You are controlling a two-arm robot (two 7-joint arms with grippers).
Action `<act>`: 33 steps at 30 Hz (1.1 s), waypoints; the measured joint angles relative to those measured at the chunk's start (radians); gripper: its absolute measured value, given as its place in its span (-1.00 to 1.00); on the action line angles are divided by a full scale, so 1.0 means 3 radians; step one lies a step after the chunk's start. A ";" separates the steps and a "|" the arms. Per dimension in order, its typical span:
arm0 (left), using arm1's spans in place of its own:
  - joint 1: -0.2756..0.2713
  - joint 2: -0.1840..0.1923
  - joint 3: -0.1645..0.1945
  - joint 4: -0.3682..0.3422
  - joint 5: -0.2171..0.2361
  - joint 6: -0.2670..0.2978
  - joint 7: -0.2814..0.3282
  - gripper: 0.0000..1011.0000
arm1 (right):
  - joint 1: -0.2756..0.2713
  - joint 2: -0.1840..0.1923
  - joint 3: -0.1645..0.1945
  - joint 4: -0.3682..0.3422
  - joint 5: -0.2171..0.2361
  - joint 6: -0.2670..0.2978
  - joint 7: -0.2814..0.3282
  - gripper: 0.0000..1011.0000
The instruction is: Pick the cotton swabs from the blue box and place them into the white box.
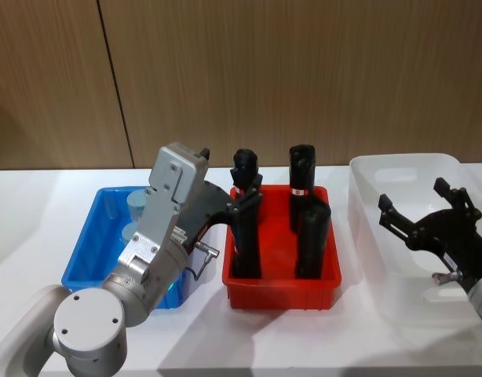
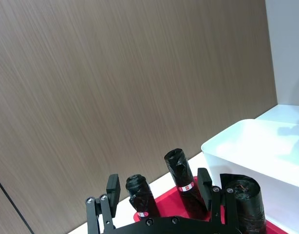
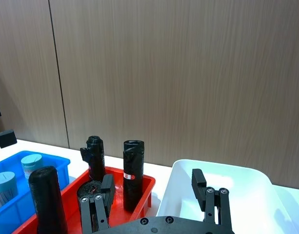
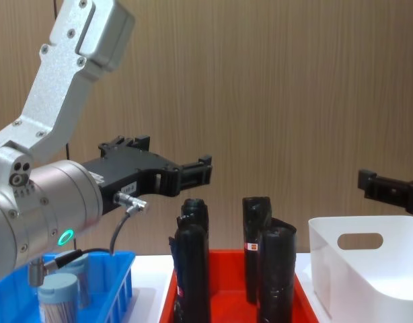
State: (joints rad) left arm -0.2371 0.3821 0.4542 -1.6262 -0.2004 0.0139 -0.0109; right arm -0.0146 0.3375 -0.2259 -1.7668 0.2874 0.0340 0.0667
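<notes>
The blue box (image 1: 88,250) stands at the table's left with two cotton swabs jars (image 1: 137,203) (image 1: 131,232) in its far part, partly hidden by my left arm. From the right wrist view the jars (image 3: 31,164) (image 3: 3,187) show pale blue lids inside the blue box (image 3: 23,210). My left gripper (image 1: 247,192) hovers open and empty over the red bin's left side, right of the blue box. The white box (image 1: 398,243) sits at the right, and my right gripper (image 1: 414,198) hangs open and empty above it.
A red bin (image 1: 282,287) between the two boxes holds several tall black cylinders (image 1: 302,182), which rise close to my left gripper's fingers (image 2: 112,188). A wood-panelled wall stands behind the table. The white tabletop (image 1: 37,212) lies bare left of the blue box.
</notes>
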 joint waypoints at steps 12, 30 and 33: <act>0.0000 0.0000 0.0000 0.0000 0.0000 0.0000 0.0000 0.99 | 0.0000 0.0000 0.0000 0.0000 0.0000 0.0000 0.0000 0.98; 0.0003 0.0017 -0.0015 0.0005 -0.0004 0.0000 -0.0018 0.99 | 0.0000 0.0000 0.0000 0.0000 0.0000 0.0000 0.0000 0.98; 0.0010 0.0045 -0.0038 0.0013 -0.0029 0.0000 -0.0048 0.99 | 0.0000 0.0000 0.0000 0.0000 0.0000 0.0000 0.0000 0.98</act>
State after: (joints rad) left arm -0.2342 0.3956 0.4429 -1.6222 -0.2092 0.0139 -0.0252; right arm -0.0146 0.3375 -0.2259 -1.7668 0.2874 0.0340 0.0668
